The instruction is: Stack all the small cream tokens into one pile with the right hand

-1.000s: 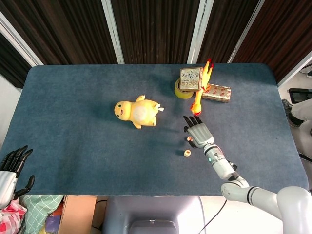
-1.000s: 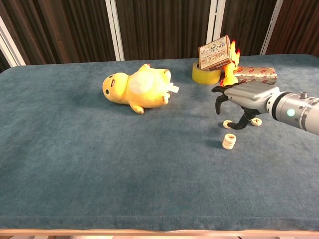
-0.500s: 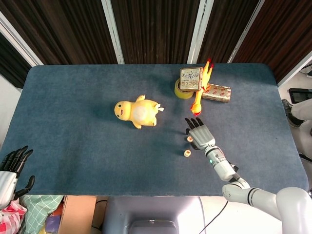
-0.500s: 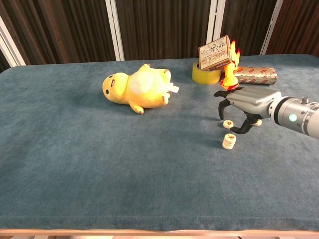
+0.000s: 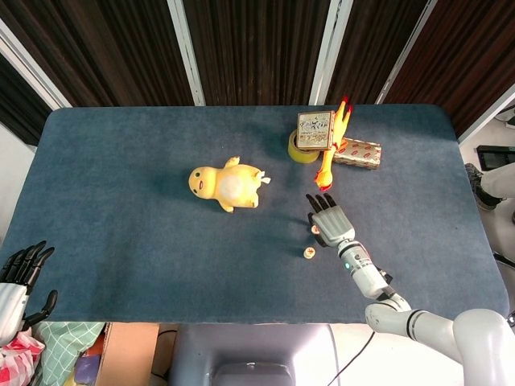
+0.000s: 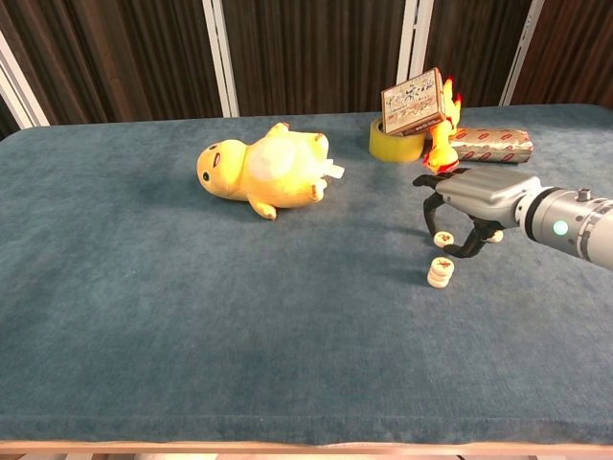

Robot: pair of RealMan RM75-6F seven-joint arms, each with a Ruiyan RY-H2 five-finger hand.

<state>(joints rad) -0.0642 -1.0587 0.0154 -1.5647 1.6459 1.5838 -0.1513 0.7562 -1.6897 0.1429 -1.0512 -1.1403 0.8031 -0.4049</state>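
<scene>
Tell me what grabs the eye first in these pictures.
The yellow plush duck lying on its back mid-table stands out first against the blue cloth. Next comes the right hand, arched over a loose cream token, with a small token pile just in front of it. At the far edge, a rubber chicken leans among a tape roll and boxes.

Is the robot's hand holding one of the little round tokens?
It doesn't look so: the right hand arches its fingers around a cream token that lies on the table, just behind the pile.
</scene>
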